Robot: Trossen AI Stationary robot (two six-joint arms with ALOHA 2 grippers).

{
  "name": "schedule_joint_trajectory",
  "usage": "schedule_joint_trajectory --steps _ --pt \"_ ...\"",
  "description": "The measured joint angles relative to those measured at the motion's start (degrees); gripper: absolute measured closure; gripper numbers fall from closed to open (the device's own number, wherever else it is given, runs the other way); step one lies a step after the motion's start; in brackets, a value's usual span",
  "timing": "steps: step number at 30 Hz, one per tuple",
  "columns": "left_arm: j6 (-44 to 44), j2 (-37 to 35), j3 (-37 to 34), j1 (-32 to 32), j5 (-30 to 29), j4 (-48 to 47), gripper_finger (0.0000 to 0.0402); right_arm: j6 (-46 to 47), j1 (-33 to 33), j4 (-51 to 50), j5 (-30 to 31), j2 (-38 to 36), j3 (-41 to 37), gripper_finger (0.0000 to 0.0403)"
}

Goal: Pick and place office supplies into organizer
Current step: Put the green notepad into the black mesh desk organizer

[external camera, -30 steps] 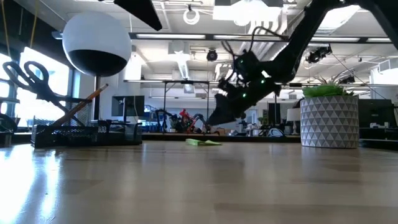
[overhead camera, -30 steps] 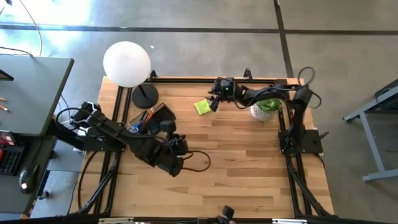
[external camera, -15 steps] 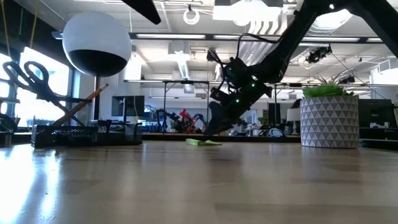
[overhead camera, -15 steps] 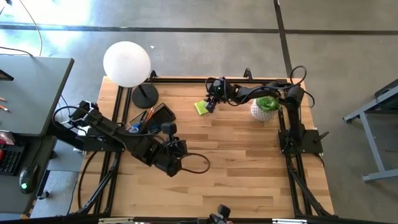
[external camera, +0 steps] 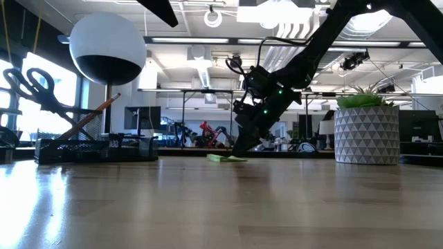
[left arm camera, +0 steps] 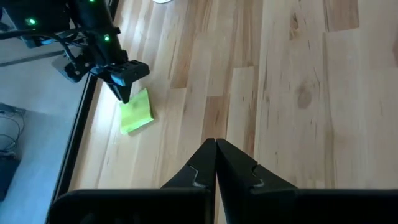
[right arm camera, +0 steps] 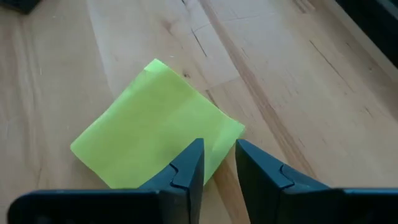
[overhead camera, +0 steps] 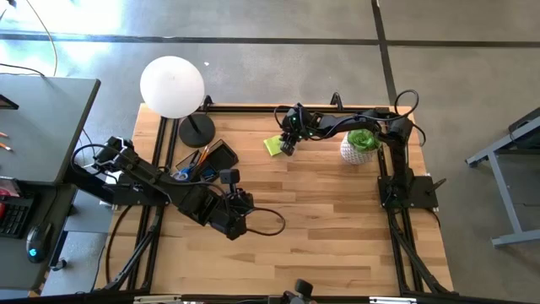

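- High view: the pad [overhead camera: 272,146] lies flat on the bench [overhead camera: 337,219] near its far edge, well apart from the organizer [overhead camera: 202,161]; right pincer [overhead camera: 285,149] sits at its edge
- Low view: thin, light, probably flexing, so pinch an edge
- Left wrist view: left pincer [left arm camera: 216,149] pressed together, empty
- Right wrist view: right pincer [right arm camera: 219,158] fingers a narrow gap apart over the pad's edge; whether they pinch it I cannot tell

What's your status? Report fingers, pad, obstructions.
Right gripper down at the sticky-note pad, fingers narrowly apart at its edge, not gripping. Left gripper shut, waiting near the organizer. Plant beside the right arm, clear of the pad.
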Motion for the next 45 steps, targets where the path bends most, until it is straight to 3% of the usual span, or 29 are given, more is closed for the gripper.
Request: schedule_joint_trajectory --steps 9,15,26,32,40,45 --pt "-2.20 0.00 -0.01 -0.02 0.71 -0.01 0.0399 -0.49 0.60 -0.20 -0.94 0.67 2.29 0.0329" --pt "-3.19 0.02 0.00 -0.04 3.41 -0.05 0.0399 -1.84 0.78 -8.63 3.44 2.45 5.70 0.0346" --pt "-3.20 0.02 0.00 -0.02 3.46 -0.05 0.0399 -2.02 0.61 -7.26 -0.49 2.50 5.74 0.0355" --pt "-4.07 0.04 0.00 -0.02 4.72 -0.34 0.0399 -3.76 0.60 -7.55 -0.57 2.49 5.74 0.0396" --pt "-4.07 0.04 0.00 -0.02 4.74 -0.52 0.0399 -6.56 0.60 -7.51 -1.28 2.29 5.74 0.0401" --pt "-4.61 0.04 0.00 -0.02 4.81 -0.95 0.0399 -6.10 0.90 -7.77 -7.37 1.17 6.22 0.0402"
